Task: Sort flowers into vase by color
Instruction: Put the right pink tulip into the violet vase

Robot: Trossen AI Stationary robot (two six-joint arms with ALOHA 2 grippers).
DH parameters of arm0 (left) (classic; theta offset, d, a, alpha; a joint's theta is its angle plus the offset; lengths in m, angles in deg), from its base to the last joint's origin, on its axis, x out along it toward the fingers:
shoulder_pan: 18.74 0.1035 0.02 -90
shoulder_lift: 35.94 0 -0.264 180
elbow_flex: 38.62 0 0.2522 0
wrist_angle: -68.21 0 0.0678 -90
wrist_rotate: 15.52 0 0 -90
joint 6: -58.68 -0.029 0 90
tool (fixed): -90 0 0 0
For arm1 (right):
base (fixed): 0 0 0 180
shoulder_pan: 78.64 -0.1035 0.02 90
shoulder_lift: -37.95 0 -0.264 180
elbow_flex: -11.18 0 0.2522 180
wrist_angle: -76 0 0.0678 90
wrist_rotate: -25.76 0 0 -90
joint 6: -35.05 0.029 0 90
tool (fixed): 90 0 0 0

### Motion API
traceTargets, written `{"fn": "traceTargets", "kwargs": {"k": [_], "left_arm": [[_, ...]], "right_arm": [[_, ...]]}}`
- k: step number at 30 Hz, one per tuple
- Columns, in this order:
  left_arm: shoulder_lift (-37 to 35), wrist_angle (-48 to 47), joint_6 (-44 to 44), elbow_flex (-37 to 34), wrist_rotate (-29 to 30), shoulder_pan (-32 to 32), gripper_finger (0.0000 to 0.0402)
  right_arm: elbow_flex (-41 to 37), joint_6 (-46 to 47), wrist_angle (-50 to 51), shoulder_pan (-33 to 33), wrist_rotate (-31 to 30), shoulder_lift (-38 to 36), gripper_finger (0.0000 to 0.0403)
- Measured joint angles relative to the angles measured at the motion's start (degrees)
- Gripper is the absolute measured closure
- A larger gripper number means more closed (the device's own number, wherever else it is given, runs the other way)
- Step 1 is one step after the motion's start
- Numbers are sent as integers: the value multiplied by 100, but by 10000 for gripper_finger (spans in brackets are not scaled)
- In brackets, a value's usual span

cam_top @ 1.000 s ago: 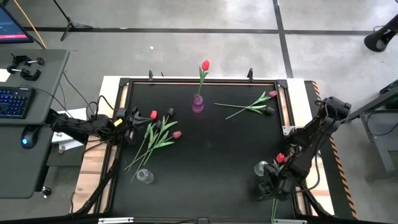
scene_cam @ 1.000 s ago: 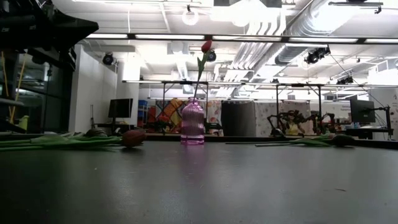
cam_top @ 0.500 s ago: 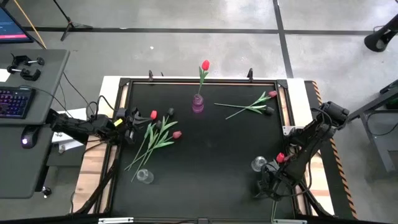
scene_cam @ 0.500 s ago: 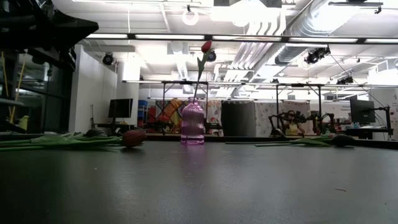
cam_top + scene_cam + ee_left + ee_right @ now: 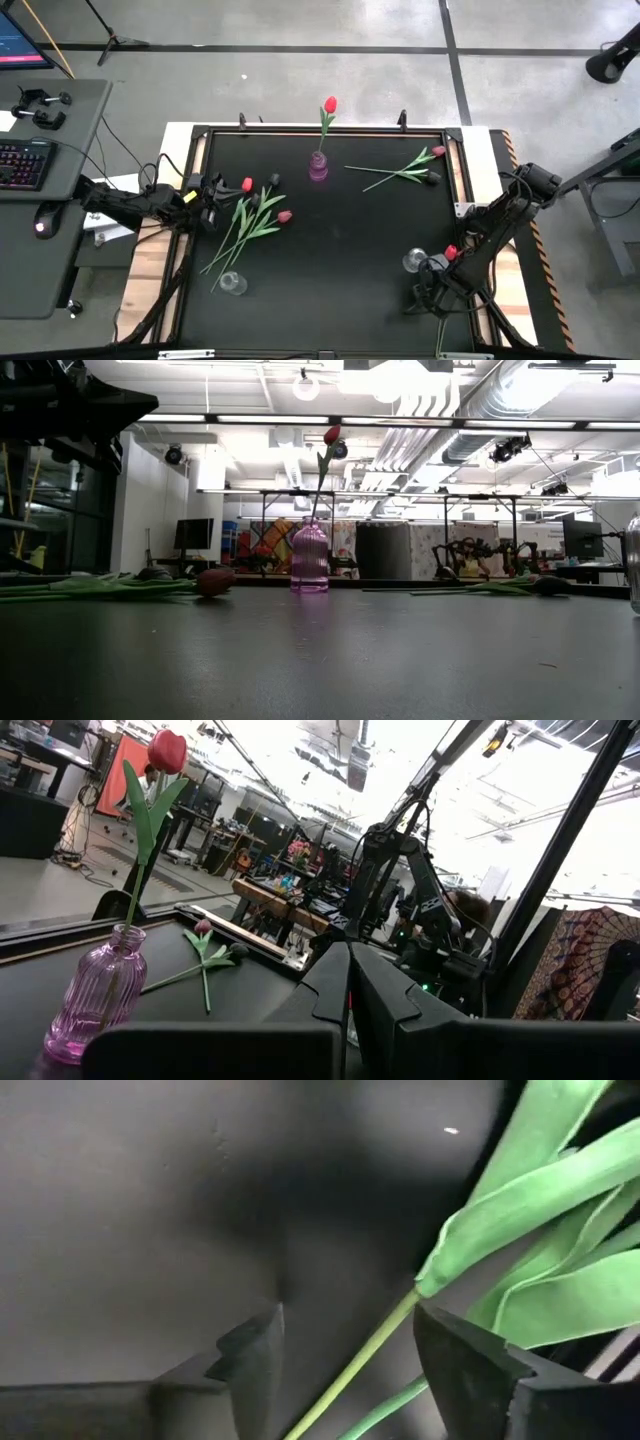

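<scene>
Since earlier, my right claw pulled toward near desk edge, fingers spread. Only its wrist view shows flower stem between them. Left claw parked, pressed together.

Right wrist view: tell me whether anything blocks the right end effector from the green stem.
Nothing visible does. The thin green tulip stem already runs between the open fingers of the right end effector, with another stem and broad green leaves right beside it.

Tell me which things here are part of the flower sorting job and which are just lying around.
Part of the job:
- purple vase holding a red tulip
- loose tulips at left and at the far right
- two clear vases
- stem between the right gripper fingers

Lying about:
- keyboard
- mouse
</scene>
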Motion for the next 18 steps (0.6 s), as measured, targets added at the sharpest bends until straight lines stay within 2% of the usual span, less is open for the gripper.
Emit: {"fn": "traceTargets", "kwargs": {"k": [7,18], "left_arm": [[1,0,0,0,1,0,401],[2,0,0,0,0,0,401]], "right_arm": [[0,-107,374,146,63,0,236],[0,-108,694,372,67,0,239]]}}
